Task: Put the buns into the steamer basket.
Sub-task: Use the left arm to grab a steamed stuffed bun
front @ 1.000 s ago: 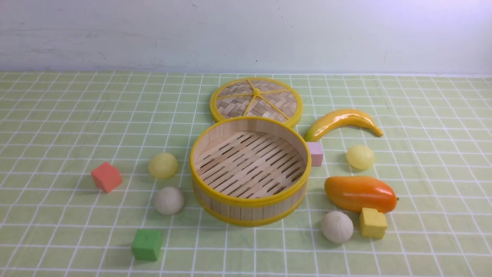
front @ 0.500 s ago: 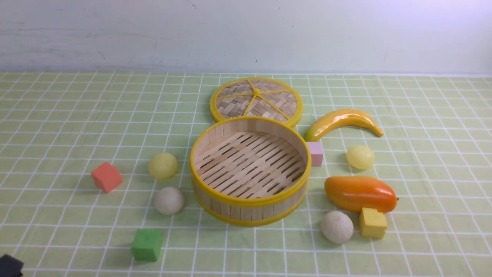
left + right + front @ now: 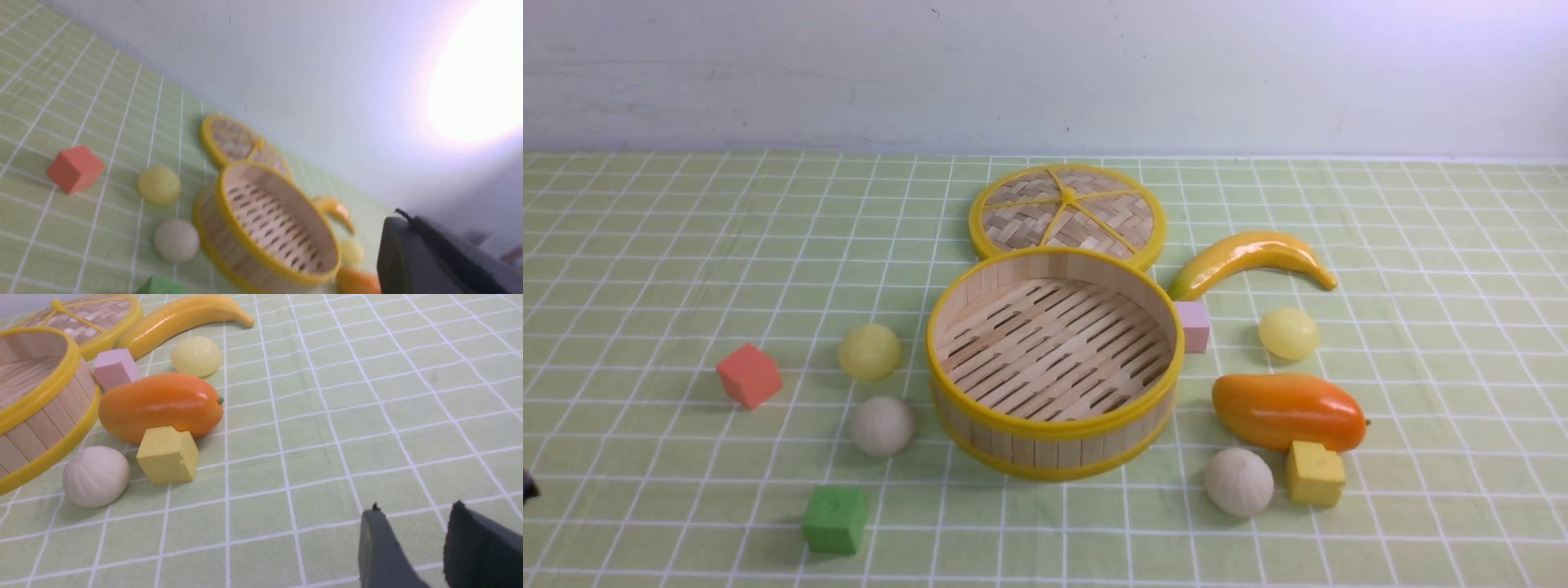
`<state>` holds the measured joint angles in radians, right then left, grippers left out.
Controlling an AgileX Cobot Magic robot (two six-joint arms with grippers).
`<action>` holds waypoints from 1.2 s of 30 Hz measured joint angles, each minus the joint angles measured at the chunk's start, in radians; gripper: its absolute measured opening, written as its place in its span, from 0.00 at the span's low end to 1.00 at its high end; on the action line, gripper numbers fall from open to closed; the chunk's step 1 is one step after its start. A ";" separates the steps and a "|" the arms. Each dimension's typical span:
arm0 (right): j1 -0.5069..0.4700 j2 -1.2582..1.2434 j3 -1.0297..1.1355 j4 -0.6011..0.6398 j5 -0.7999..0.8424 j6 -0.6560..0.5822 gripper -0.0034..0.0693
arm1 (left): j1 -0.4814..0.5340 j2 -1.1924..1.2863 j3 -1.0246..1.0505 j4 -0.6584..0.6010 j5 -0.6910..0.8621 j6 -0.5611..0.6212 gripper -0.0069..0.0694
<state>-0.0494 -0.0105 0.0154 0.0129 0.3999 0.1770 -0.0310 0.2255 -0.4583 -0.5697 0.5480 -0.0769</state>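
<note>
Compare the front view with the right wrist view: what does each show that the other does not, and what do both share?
Only the front view: the red cube, the green cube, and the pale yellow bun and off-white bun left of the steamer basket.
Only the right wrist view: the right end effector, its jaws apart with nothing between them.
Both: part or all of the basket, the woven lid, banana, pink cube, mango, yellow cube and one bun of each colour.
</note>
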 joint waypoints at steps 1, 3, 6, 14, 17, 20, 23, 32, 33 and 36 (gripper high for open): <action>0.000 0.000 0.000 0.000 0.000 0.000 0.38 | 0.000 0.065 -0.045 0.007 0.063 0.029 0.07; 0.000 0.000 0.000 0.000 0.000 0.000 0.38 | 0.000 0.206 -0.127 0.034 0.236 0.067 0.07; 0.000 0.000 0.000 0.000 0.001 0.000 0.38 | 0.000 0.350 -0.194 0.070 0.359 0.091 0.07; 0.000 0.000 0.000 0.000 0.001 0.000 0.38 | -0.010 0.814 -0.318 0.130 0.338 0.148 0.07; 0.000 0.000 0.000 0.000 0.001 0.000 0.38 | -0.133 0.977 -0.379 0.156 0.295 0.151 0.07; 0.000 0.000 0.000 0.000 0.001 0.000 0.38 | -0.253 1.039 -0.432 0.201 0.272 0.118 0.07; 0.000 0.000 0.000 0.000 0.001 0.000 0.38 | -0.311 1.100 -0.493 0.262 0.252 0.077 0.07; 0.000 0.000 0.000 0.000 0.001 0.000 0.38 | -0.321 1.413 -0.740 0.467 0.224 -0.033 0.16; 0.000 0.000 0.000 0.000 0.001 0.000 0.38 | -0.318 1.439 -0.756 0.477 0.224 -0.033 0.21; 0.000 0.000 0.000 0.000 0.001 0.000 0.38 | -0.305 1.523 -0.808 0.491 0.230 -0.033 0.34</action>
<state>-0.0494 -0.0105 0.0154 0.0129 0.4008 0.1770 -0.3357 1.7489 -1.2664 -0.0784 0.7779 -0.1103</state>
